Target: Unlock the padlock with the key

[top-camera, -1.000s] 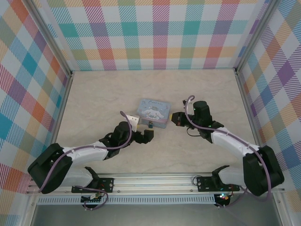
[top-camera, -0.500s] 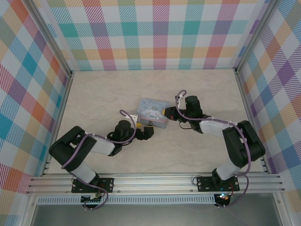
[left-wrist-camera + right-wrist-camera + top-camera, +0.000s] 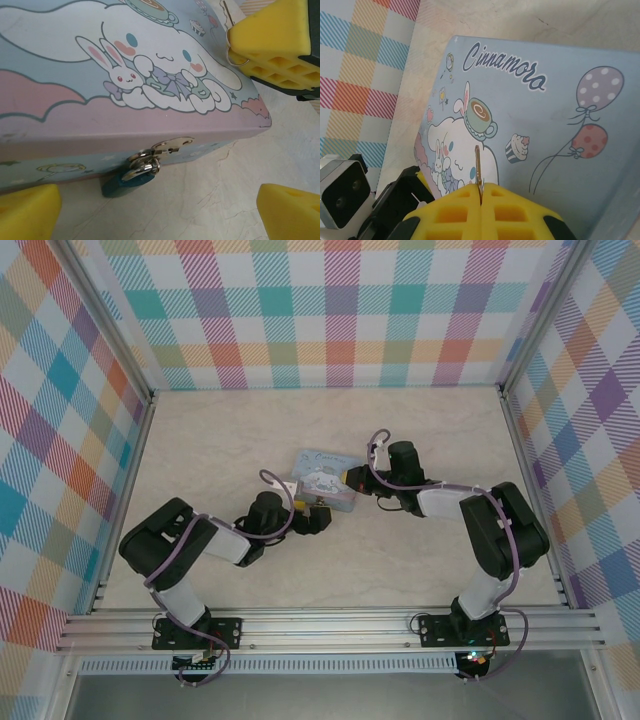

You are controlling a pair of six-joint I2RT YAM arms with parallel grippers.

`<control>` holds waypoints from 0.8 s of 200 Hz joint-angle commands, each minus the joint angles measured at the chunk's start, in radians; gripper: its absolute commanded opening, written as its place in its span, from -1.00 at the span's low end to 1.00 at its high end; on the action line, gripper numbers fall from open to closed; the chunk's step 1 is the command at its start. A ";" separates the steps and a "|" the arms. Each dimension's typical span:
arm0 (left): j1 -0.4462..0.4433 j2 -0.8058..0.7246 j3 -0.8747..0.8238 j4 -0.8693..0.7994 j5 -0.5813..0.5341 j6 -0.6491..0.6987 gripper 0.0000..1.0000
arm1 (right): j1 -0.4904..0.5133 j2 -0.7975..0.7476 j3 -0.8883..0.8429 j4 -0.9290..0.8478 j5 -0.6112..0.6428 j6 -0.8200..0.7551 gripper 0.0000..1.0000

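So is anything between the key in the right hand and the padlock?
Yes, the cartoon tin. The right hand holds the key above its lid, while the padlock hangs on the front wall below that lid. The open left hand faces it.

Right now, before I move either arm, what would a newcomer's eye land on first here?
The pale-blue cartoon tin mid-table draws the eye first, with the small blue padlock hanging from the hasp on its front wall. Next come the yellow pads: the right tool is shut on the thin key over the lid, and the left tool stands open facing the padlock.
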 commanded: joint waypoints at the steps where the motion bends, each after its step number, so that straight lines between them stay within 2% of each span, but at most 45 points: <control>1: 0.011 0.033 0.034 0.046 0.052 -0.015 1.00 | 0.007 0.032 -0.018 -0.028 -0.004 -0.016 -1.00; 29: 0.011 0.072 0.052 0.069 0.080 -0.025 0.96 | 0.011 0.027 -0.035 -0.037 0.005 -0.024 -1.00; 80: 0.013 0.134 0.061 0.136 0.067 -0.033 0.89 | 0.019 0.021 -0.042 -0.043 0.004 -0.034 -1.00; 160: 0.013 0.194 0.115 0.126 0.160 -0.054 0.59 | 0.022 0.018 -0.038 -0.048 0.005 -0.041 -1.00</control>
